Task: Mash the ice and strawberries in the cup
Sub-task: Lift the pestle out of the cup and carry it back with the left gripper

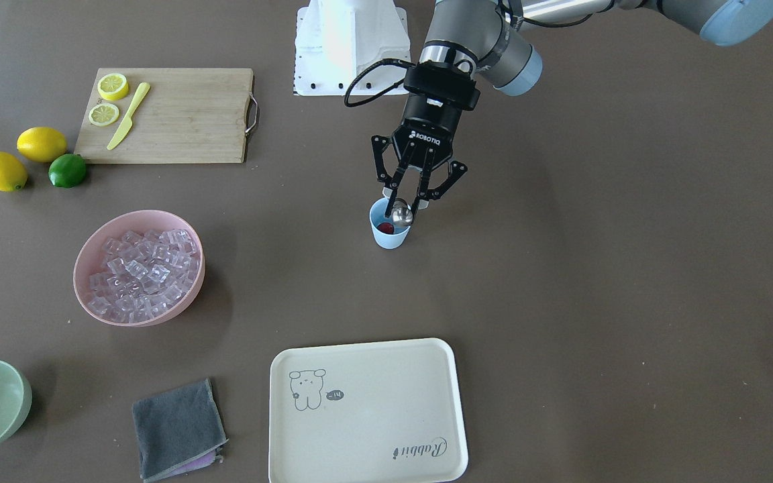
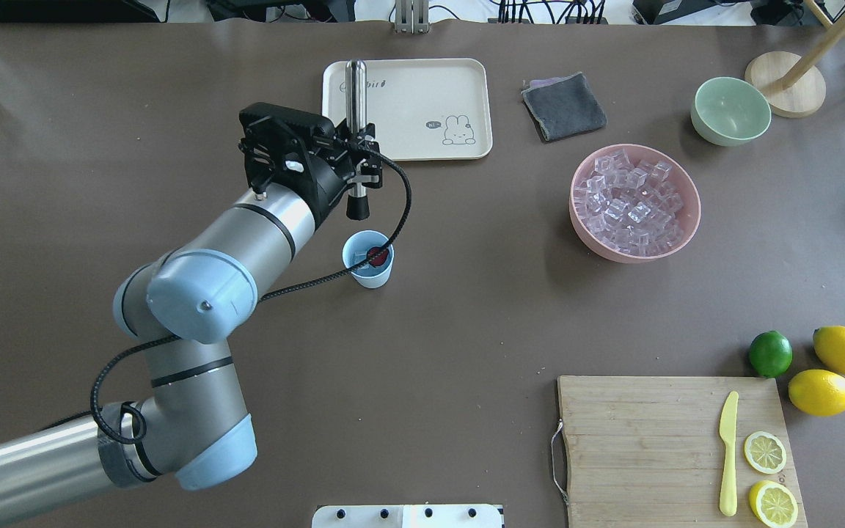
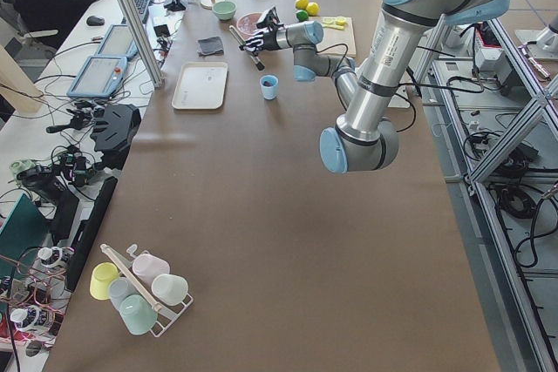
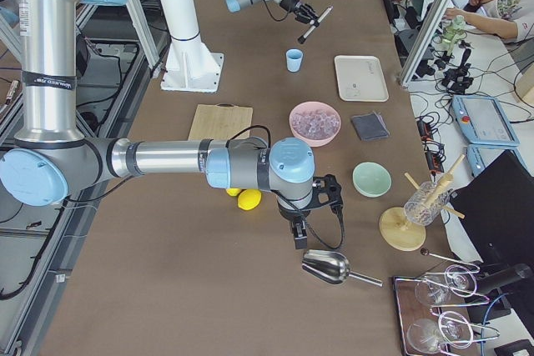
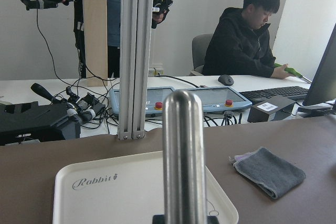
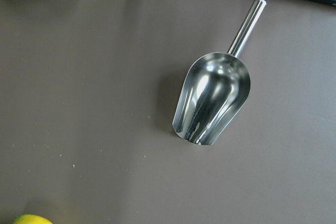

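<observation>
Near the middle of the table, you see the light-blue cup [image 2: 368, 265] standing upright, with the red strawberry [image 2: 376, 254] inside it. The ice [image 2: 631, 199] is heaped in the pink bowl [image 2: 598, 246], well apart from the cup on the robot's right. Whether any cube lies in the cup you cannot tell.

Left gripper [image 1: 405, 201]: its fingers are clamped on the muddler [image 2: 353, 110], a steel rod with a black tip. The rod is held tilted, with the tip lowest. In the side views you find that tip above the cup and clear of its rim. The steel end points out over the cream tray [image 2: 408, 110], as the left wrist view also shows you.

Right gripper [image 4: 299, 238]: it hangs high over the table's end on the robot's right, close to the lemons [image 4: 248, 198]. Its fingers appear only in the side view, so you cannot tell how wide they stand. Below its wrist camera a steel scoop [image 6: 212, 98] lies on the brown tabletop [image 6: 94, 103], hollow side up.
</observation>
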{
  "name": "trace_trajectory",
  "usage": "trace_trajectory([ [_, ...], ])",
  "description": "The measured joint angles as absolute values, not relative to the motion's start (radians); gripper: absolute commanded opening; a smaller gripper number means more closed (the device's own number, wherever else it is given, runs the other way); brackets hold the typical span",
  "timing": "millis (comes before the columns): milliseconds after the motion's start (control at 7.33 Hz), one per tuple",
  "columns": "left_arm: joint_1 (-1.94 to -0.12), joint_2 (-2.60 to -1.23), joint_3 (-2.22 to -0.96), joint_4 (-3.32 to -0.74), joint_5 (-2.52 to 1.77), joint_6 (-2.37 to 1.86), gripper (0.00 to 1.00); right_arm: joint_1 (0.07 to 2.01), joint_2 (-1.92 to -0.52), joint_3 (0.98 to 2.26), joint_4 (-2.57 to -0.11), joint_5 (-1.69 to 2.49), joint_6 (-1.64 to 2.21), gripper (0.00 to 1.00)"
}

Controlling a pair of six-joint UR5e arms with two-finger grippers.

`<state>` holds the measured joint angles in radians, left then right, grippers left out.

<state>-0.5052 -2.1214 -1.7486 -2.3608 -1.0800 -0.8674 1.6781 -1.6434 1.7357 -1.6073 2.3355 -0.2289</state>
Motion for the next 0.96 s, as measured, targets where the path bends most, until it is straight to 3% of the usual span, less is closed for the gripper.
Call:
trace_trajectory([
  [546, -0.959, -1.846, -1.782, -2.372, -1.840, -0.862, 0.00, 1.678, -1.610, 1.738, -1.607, 2.334, -0.230, 0.99],
  [956, -1.103, -1.541, -1.763, -2.411, -2.142, -0.850, 0.00, 1.678, -1.608, 1.747, -1.607, 2.354, -0.229, 0.99],
])
